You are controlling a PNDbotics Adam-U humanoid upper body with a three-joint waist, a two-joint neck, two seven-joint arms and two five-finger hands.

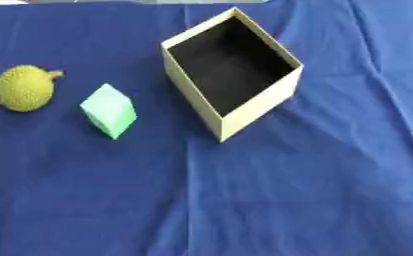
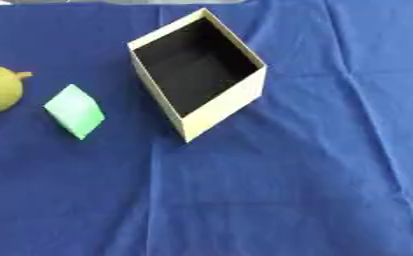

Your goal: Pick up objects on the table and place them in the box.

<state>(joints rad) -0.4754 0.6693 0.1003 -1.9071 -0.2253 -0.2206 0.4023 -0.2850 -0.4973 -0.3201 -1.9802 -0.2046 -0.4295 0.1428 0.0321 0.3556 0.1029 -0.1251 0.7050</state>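
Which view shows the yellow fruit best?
The left eye view: the whole yellow fruit with its stem lies inside the picture. In the right eye view the picture's left edge cuts off part of it.

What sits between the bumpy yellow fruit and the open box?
The green block lies between the yellow fruit and the box, touching neither, on the blue cloth. The left eye view shows it best.

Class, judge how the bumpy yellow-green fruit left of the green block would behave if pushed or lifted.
The yellow-green fruit looks rounded, so a push would probably roll it. Its bumpy skin likely resists slipping. The short stem may stop a full roll.
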